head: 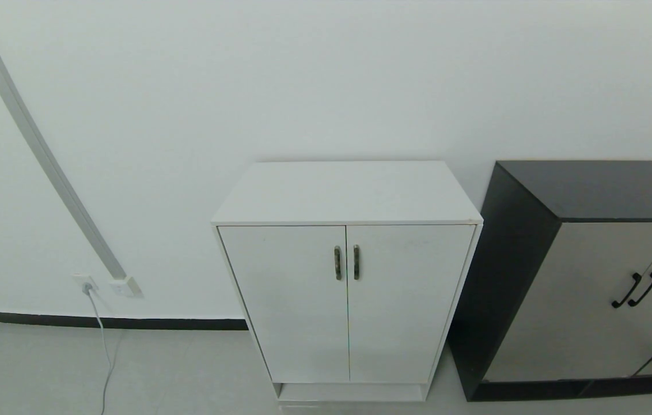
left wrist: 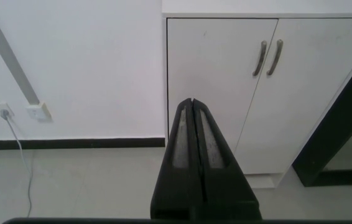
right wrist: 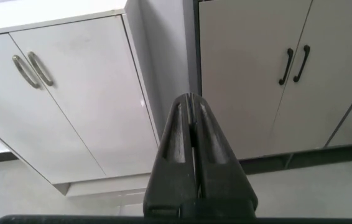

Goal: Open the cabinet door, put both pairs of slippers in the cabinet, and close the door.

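Found left gripper (left wrist: 191,106) and right gripper (right wrist: 191,99) pressed shut, empty, short of white cabinet (head: 347,193) — doors (head: 288,300) closed. Judged doors rigid, light on hinges; best taken at slim vertical handles (head: 337,263) flanking cabinet's centre seam.

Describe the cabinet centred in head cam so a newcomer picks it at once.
Two floor cabinets stand side by side against the white wall. The one meant is the white cabinet on the left, both doors shut, with two curved metal handles at the centre seam. Its neighbour, the dark cabinet, has a black frame and grey doors.
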You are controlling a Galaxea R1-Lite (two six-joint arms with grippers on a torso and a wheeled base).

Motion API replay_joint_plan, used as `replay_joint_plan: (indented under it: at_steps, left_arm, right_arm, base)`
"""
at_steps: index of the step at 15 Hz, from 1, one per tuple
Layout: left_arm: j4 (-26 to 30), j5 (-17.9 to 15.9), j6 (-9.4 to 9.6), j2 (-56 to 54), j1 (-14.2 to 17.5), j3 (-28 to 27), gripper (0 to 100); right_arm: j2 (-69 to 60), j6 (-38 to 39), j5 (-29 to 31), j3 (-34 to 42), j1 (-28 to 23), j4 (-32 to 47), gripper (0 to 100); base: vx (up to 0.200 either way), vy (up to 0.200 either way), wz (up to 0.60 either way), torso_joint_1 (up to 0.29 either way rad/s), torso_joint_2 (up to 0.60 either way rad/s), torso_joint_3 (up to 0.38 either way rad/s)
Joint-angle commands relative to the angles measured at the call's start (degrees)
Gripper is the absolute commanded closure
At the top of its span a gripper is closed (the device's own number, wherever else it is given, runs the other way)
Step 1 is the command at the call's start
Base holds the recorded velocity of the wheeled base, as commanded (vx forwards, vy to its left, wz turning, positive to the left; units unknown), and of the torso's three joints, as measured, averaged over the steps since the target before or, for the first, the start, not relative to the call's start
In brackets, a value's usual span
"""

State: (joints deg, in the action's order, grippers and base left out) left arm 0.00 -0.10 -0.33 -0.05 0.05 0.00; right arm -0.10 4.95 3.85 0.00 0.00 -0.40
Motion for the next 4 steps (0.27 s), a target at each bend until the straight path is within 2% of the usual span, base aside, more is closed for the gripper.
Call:
replay_joint_plan:
  at_steps: [1,4]
  left_arm:
    - [0.0,0.01,-0.02,0.05,0.04,0.0,100]
    - [0.0,0.01,-0.02,0.05,0.04,0.0,100]
  right_arm:
    - [0.1,-0.03,0.01,0.0,0.0,-0.04,100]
    - [0.1,-0.03,0.01,0.0,0.0,-0.04,100]
  base:
    - [0.0,0.0,0.0,0.0,0.0,0.0]
    - [0.0,0.0,0.0,0.0,0.0,0.0]
